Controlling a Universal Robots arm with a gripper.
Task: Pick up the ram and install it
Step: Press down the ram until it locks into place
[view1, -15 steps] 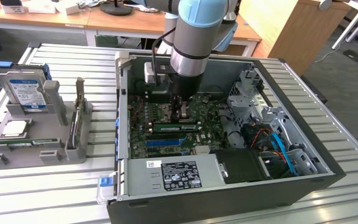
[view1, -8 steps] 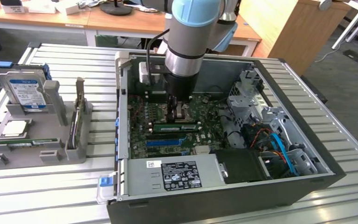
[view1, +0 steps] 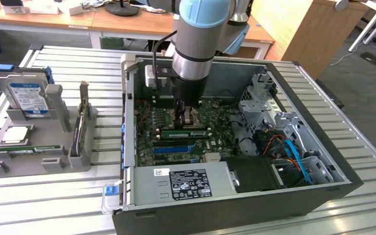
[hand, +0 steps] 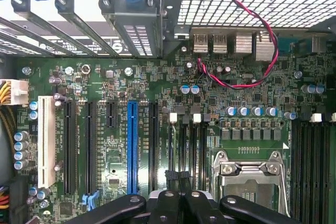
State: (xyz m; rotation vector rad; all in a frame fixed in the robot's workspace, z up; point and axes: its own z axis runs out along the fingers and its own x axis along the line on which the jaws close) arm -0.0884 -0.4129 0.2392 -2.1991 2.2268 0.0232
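My gripper (view1: 182, 112) reaches down into the open computer case (view1: 318, 188) and hangs just above the motherboard (view1: 150, 142). Its black fingers (hand: 167, 203) are pressed together over the memory slots (hand: 189, 145) beside the processor socket (hand: 249, 182). I see nothing clamped between them. A green ram (view1: 184, 132) lies seated lengthwise in a slot, just in front of the gripper in the exterior view. Another green ram stick (view1: 35, 149) with a white label lies flat on the grey tray (view1: 77, 161) outside the case.
The tray at the exterior view's left also holds an upright hard drive (view1: 28, 95) and a silver processor chip (view1: 17, 134). Inside the case are a power supply (view1: 188, 183), drive cages (view1: 266, 105) and loose cables (view1: 293, 152). A red-black wire (hand: 247, 35) loops over the board.
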